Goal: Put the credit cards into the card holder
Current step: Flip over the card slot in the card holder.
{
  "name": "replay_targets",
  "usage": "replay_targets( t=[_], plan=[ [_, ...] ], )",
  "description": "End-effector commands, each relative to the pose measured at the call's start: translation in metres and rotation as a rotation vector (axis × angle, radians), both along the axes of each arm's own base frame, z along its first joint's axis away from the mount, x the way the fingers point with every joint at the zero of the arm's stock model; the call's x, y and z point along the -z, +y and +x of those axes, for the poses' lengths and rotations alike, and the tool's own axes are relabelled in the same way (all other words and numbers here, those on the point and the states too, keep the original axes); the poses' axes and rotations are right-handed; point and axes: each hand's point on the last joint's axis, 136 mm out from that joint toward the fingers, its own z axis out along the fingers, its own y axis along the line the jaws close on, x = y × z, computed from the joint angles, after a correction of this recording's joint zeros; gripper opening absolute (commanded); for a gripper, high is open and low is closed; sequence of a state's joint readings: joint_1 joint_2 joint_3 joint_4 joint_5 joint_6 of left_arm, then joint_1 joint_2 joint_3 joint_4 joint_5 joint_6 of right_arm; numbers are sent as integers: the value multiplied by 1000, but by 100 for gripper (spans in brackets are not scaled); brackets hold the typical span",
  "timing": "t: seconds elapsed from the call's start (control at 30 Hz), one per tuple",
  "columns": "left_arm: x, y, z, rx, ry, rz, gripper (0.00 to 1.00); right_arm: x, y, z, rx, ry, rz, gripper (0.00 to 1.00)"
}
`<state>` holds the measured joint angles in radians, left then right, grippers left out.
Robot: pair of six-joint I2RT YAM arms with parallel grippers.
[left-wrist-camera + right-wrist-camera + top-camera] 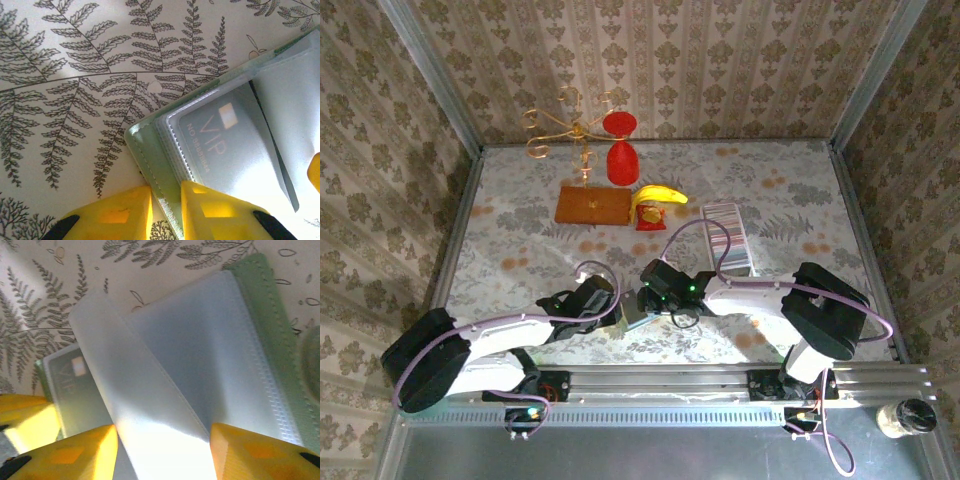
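Note:
The pale green card holder lies open on the fern-print table between both arms. Its stitched green edge runs between the yellow fingers of my left gripper. The jaws are narrow, with a strip of table still showing beside the left finger. A grey VIP card sits inside a clear sleeve. My right gripper is open over the holder. A raised translucent sleeve leaf passes between its fingers. More credit cards stand as a striped row in a clear tray at the right.
At the back stand a gold wire stand and a red goblet. A brown board and a banana on a red object lie in front of them. Patterned walls close in three sides. A jar sits off the table, front right.

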<state>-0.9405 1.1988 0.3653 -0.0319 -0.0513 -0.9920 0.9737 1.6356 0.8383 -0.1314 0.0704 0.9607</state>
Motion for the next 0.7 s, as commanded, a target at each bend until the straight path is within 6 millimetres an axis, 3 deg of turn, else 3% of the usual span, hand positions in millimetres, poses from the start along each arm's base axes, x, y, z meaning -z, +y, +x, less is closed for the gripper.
replay_targets(
  t=[0.0,0.37,0.67],
  plan=[
    [-2,-18,1,50,-1,-58,22,-9,11,-3,7,-1,81,52],
    [-2,-20,1,54,-2,-72,21,-30,27,-6,19,-35,229,51],
    [-4,-16,-1,16,1,-102,23,-33,34,-11,29,-18,298,51]
  ],
)
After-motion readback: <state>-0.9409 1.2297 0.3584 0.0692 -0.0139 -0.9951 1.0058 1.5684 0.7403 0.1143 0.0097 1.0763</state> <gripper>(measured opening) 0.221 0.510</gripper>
